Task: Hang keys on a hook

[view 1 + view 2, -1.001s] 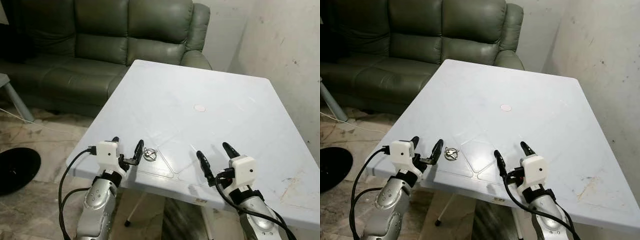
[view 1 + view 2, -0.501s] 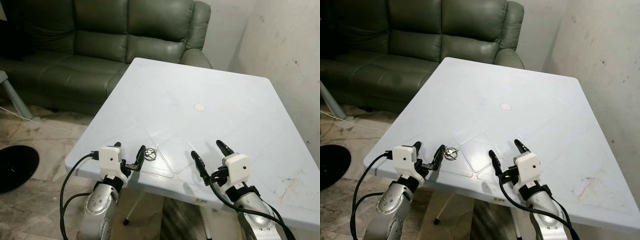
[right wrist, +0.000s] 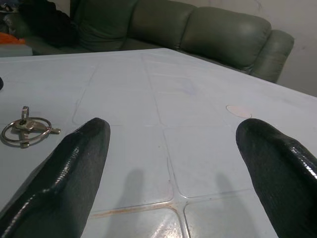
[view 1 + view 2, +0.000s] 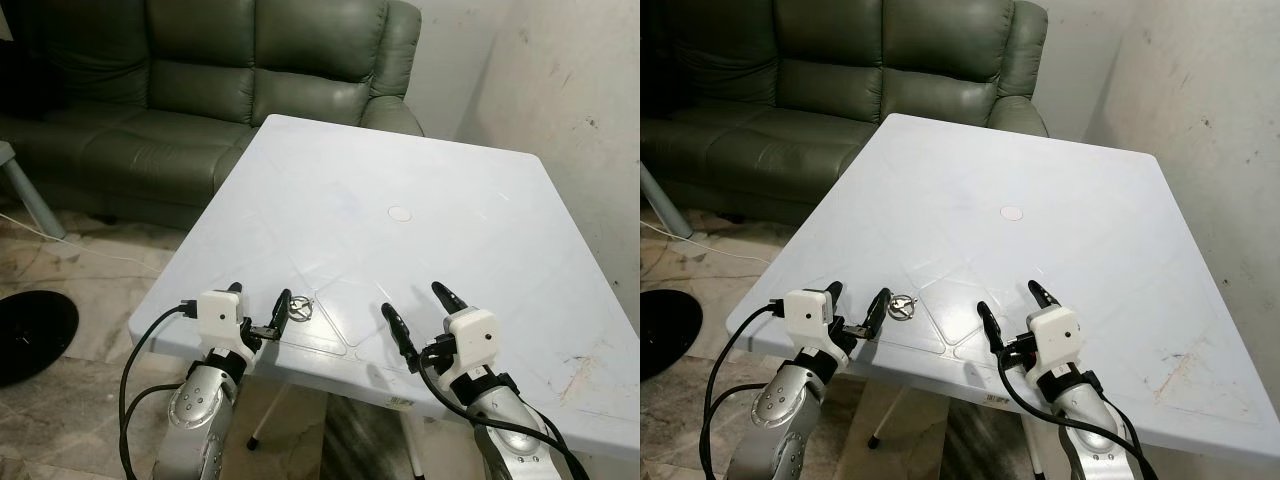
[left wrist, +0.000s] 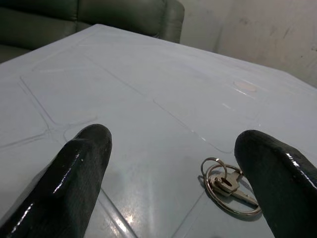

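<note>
A small bunch of keys on a metal ring (image 4: 298,309) lies flat near the front left corner of the pale blue table (image 4: 400,160); the keys (image 5: 229,186) also appear in the left wrist view and the keys (image 3: 24,131) in the right wrist view. My left gripper (image 4: 258,308) hovers open at the table's front edge, its right finger just short of the ring. My right gripper (image 4: 424,314) is open over the table's front edge, well to the right of the keys, nothing between its fingers.
A dark green leather sofa (image 4: 200,70) stands behind the table on the left. A stained white wall (image 4: 560,90) runs along the right. A round white mark (image 4: 400,213) sits mid-table. A black round object (image 4: 35,335) lies on the tiled floor at left.
The camera shifted slightly. Both grippers sit a little lower and nearer the table's front edge than a second ago, still open; the keys have not moved.
</note>
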Robot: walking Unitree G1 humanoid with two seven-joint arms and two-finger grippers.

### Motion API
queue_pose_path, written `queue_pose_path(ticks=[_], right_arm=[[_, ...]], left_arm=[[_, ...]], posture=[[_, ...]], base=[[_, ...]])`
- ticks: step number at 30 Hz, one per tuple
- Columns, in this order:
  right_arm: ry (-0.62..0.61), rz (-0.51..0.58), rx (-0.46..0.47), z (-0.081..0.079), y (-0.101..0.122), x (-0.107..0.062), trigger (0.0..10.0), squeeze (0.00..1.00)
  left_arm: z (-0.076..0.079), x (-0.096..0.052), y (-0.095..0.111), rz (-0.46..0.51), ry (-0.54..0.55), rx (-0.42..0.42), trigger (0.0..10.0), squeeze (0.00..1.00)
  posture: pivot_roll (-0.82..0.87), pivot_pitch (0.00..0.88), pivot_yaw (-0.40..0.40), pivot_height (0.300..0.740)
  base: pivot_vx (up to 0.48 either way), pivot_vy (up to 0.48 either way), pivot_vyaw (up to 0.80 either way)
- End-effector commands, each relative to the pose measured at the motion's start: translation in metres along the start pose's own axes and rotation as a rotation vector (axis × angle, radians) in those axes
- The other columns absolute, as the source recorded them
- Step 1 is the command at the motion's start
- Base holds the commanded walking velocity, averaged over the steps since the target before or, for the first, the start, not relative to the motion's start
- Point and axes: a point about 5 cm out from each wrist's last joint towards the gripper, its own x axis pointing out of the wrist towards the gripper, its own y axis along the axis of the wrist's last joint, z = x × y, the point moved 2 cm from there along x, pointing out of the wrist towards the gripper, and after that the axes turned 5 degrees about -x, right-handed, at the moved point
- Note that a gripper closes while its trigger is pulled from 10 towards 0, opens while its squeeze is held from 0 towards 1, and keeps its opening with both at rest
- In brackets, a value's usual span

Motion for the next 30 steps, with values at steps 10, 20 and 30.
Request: queue_pose_path(ticks=[10,20,30], right_arm=[[-0.006,-0.011,0.000,0.0006,-0.0021,-0.0023,10.0,0.00],[-0.004,-0.011,0.001,-0.0004,-0.0019,-0.0029,10.0,0.00],[-0.003,-0.013,0.000,-0.0011,-0.0020,-0.0034,10.0,0.00]], left_arm=[[0.0043,0.0026,0.0034,0.005,-0.020,-0.003,10.0,0.00],[0.0037,0.0032,0.0036,0.004,-0.012,-0.010,10.0,0.00],[0.0045,0.0033,0.0033,0.003,-0.011,-0.017,10.0,0.00]], posture=[[0.03,0.028,-0.088,0.740],[0.03,0.028,-0.089,0.740],[0.03,0.030,-0.091,0.740]], base=[[0.000,-0.065,0.00],[0.000,0.412,0.00],[0.000,0.435,0.00]])
